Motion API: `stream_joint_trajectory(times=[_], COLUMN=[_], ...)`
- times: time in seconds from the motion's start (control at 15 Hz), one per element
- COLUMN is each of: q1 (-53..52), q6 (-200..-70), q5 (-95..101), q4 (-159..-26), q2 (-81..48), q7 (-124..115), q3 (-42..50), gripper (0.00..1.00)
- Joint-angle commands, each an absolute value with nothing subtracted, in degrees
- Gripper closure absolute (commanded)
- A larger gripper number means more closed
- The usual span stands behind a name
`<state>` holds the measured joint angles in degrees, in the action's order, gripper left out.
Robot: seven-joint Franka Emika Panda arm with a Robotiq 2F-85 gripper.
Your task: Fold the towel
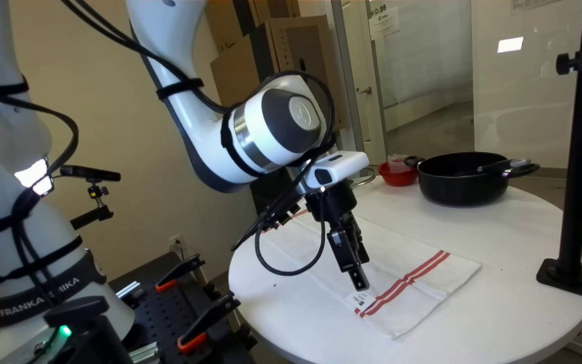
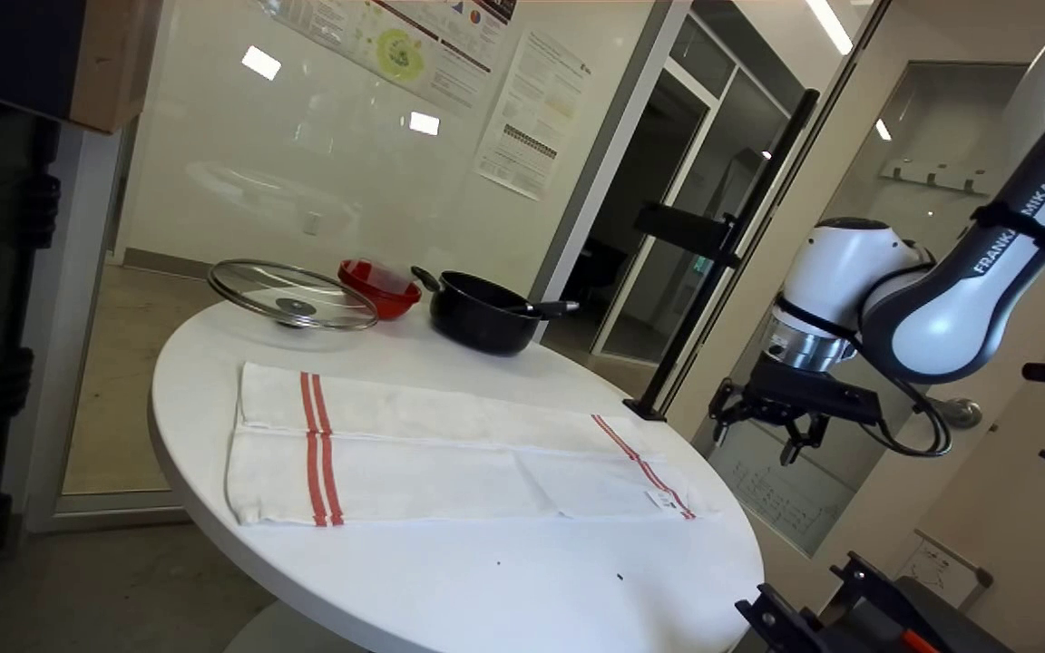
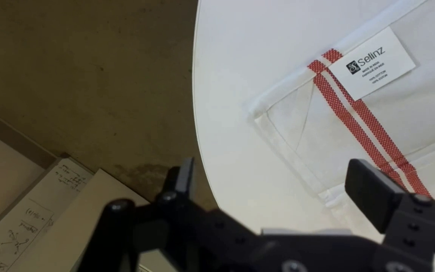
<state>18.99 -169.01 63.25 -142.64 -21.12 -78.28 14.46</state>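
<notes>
Towel (image 2: 450,467) lies spread on white tbl (image 2: 450,589), w/ 2 red bands (image 2: 316,462), 1 nr each short end, 2 stripes apiece. Tag (image 3: 372,63), legible only in wrist view: "Selinz", "Made in India", "100% cotton". Arm (image 2: 949,336) reads "FRANKA" in both ext. views. Gripper (image 2: 754,451) is clear of the towel, jaws well apart. Only ext. views show 1 black pan (image 2: 479,328), 1 red bowl (image 2: 385,299), 1 glass lid (image 2: 291,295) on tbl, & 1 black post (image 1: 580,177) nr its edge. Whiteboard (image 3: 43,192) writing in wrist view: too blurred to read.
</notes>
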Motion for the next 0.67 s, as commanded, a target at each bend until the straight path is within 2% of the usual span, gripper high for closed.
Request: stream_joint_trajectory(times=[0.0, 0.6], q1=[15.6, 15.0], q6=[-170.1, -169.0], q5=[69.2, 68.6], q4=[-139.3, -130.6], q2=[-24.9, -35.8], q7=[-86.4, -95.4], q3=[16.8, 17.2], gripper=[0.0, 0.0])
